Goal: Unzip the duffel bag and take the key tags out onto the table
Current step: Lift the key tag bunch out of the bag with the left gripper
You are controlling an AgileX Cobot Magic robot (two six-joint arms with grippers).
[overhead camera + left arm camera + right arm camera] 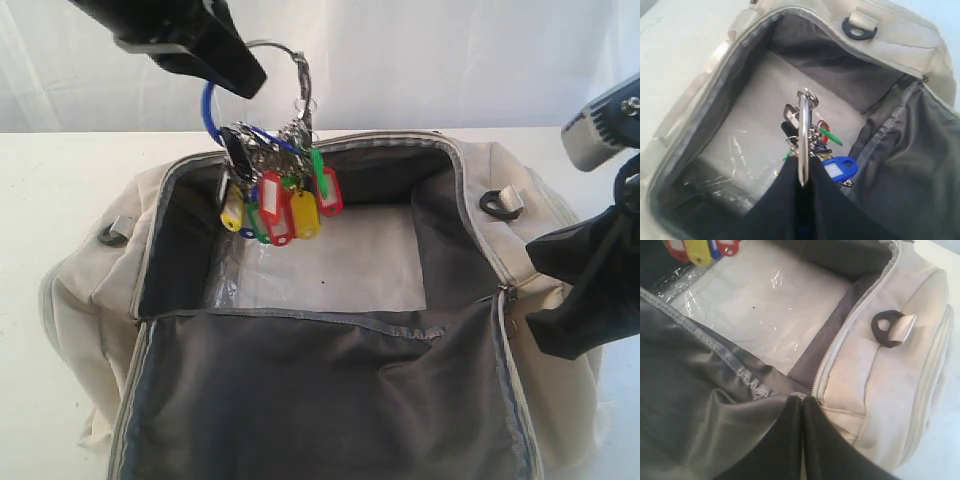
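Overhead, the left tool (255, 80) clamps the key tags (280, 205) above the unzipped duffel bag (70, 280); the right tool (801, 402) is clenched by its zipper (837, 347).

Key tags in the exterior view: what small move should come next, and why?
The left gripper holds the bunch of coloured plastic key tags by its metal ring, hanging over the open cream fabric duffel bag, not yet over the white table. Probably carry it sideways past the bag's rim next.

- The duffel bag (80, 280) is cream-beige outside; its lining (330, 410) is dark grey.
- The key tags (280, 210) are red, yellow, green, blue and black.
- The counter (60, 170) is white.
- My left gripper (245, 78) and right gripper (802, 399) are black, the D-ring (497, 203) too.
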